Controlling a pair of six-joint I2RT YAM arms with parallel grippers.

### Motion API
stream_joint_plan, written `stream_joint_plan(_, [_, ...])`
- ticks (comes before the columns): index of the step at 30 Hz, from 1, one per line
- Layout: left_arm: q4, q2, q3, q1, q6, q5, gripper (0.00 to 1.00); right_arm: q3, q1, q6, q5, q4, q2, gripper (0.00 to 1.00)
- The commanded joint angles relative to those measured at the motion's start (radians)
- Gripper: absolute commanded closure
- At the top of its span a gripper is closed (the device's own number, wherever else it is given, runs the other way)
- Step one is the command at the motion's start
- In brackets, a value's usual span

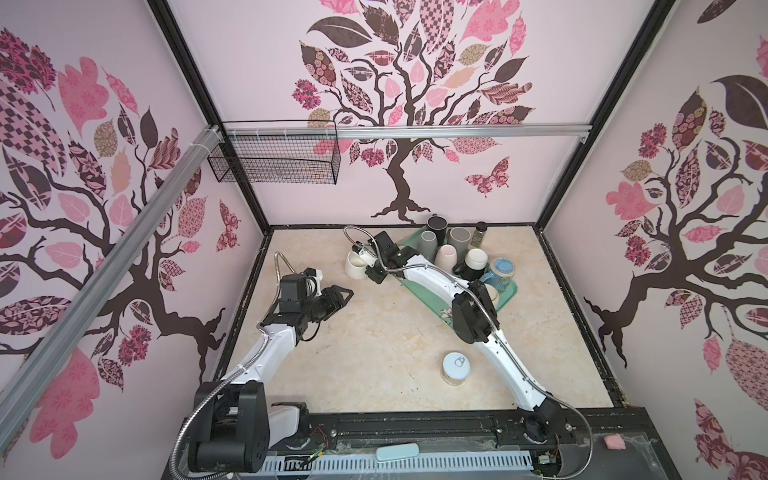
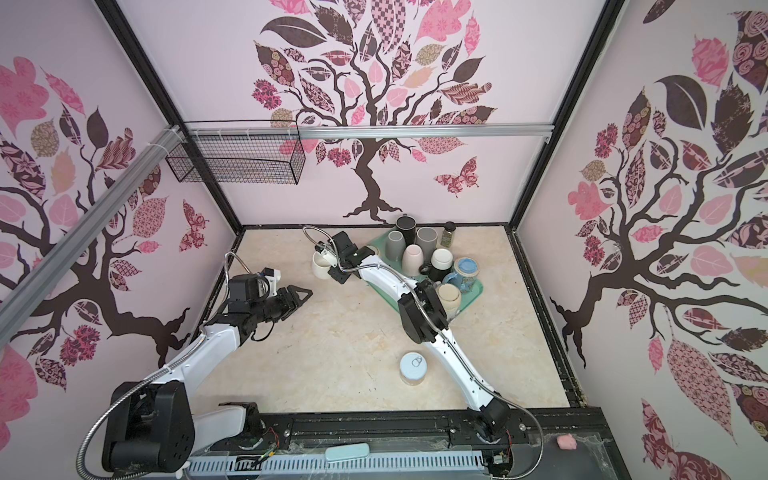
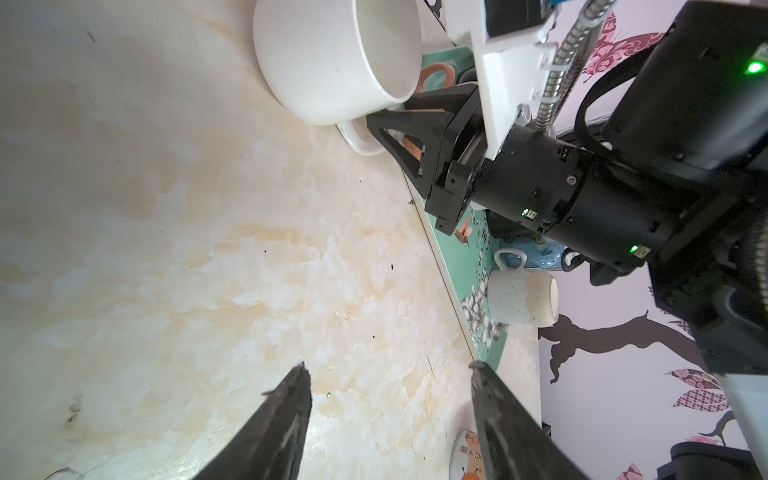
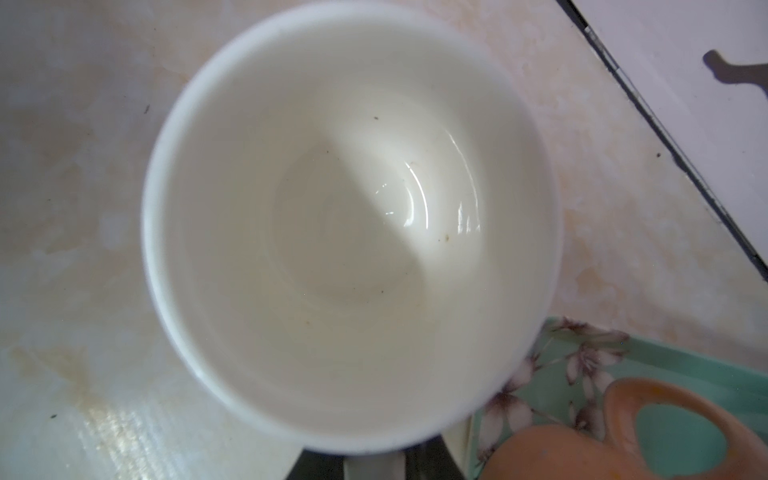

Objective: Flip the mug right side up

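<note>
Marble tabletop (image 1: 374, 353), white mug (image 1: 356, 266) upright — right fingers (image 3: 390, 124) pinching its handle

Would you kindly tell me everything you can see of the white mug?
The white mug is glossy, ceramic-looking, wide-mouthed and empty, with a few dark specks inside. It is mouth up over the marbled table, beside the green tray. The right gripper is shut on its handle; whether its base rests down is unclear.

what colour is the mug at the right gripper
The mug is plain white inside and out, with no pattern. It shows best in the left wrist view.
</note>
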Motion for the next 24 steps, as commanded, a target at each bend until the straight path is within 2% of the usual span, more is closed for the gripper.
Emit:
stream_joint_plan(1, [0.012,-0.008,-0.026,0.005,0.019,0.014,0.37,0.055,0.003,-0.047,0.018,0.066,0.022,0.89])
stream_joint_plan(4, [0.005,-0.008,-0.026,0.005,0.030,0.014,0.37,0.054,0.003,-0.060,0.027,0.078,0.029,0.76])
stream_joint_plan(9, [-0.013,-0.003,-0.021,0.005,0.055,0.019,0.37,0.055,0.004,-0.078,0.063,0.079,0.023,0.64])
stream_joint_plan(16, [-0.018,-0.002,-0.021,0.005,0.066,0.027,0.37,0.055,-0.004,-0.097,0.096,0.089,0.013,0.62])
stream_joint_plan(24, [-0.054,-0.010,-0.008,0.007,0.098,0.019,0.37,0.058,-0.025,-0.047,0.145,0.132,0.030,0.64])
